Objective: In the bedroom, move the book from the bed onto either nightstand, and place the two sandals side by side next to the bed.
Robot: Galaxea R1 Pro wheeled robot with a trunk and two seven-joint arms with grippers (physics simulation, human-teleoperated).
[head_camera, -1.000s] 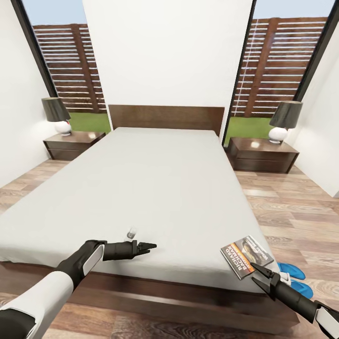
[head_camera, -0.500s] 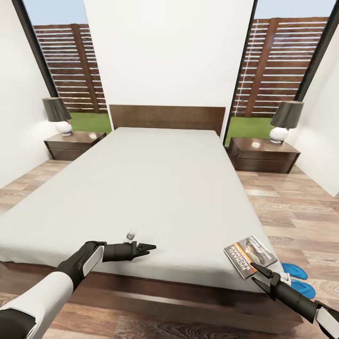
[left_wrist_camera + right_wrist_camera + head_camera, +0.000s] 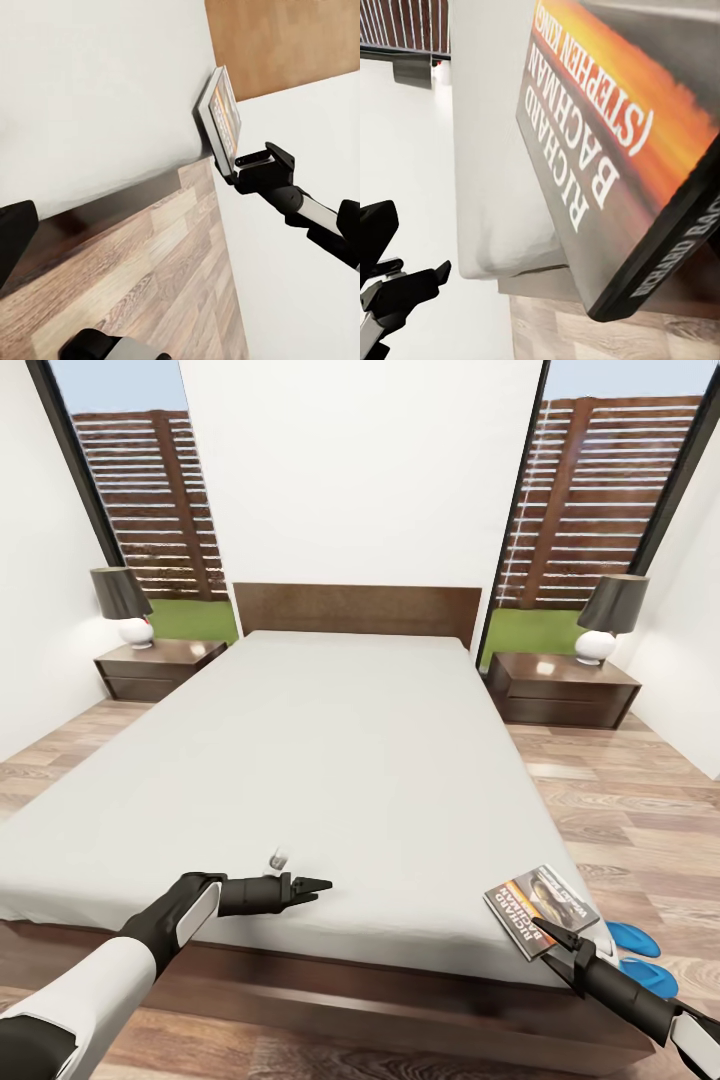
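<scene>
The book [image 3: 541, 909] is seen lying flat on the near right corner of the bed [image 3: 340, 760], its edge close to the mattress rim, cover up with the orange band and white lettering legible in the right wrist view [image 3: 615, 150]. The right gripper [image 3: 552, 942] is held low just at the book's near edge, its jaws parted, apparently so that the thin paperback can be taken from the side, where an edge is exposed. Nothing is gripped yet. The left gripper [image 3: 310, 884] is held over the near edge of the mattress, well apart from the book; its jaws appear open and empty, probably parked out of the way.

The two sandals [image 3: 636, 958] are seen on the wood-plank floor [image 3: 630, 810] just beside the bed's near right corner. A nightstand [image 3: 560, 690] with a lamp [image 3: 605, 615] stands at the far right, another nightstand [image 3: 155, 665] at the far left, each under a tall window.
</scene>
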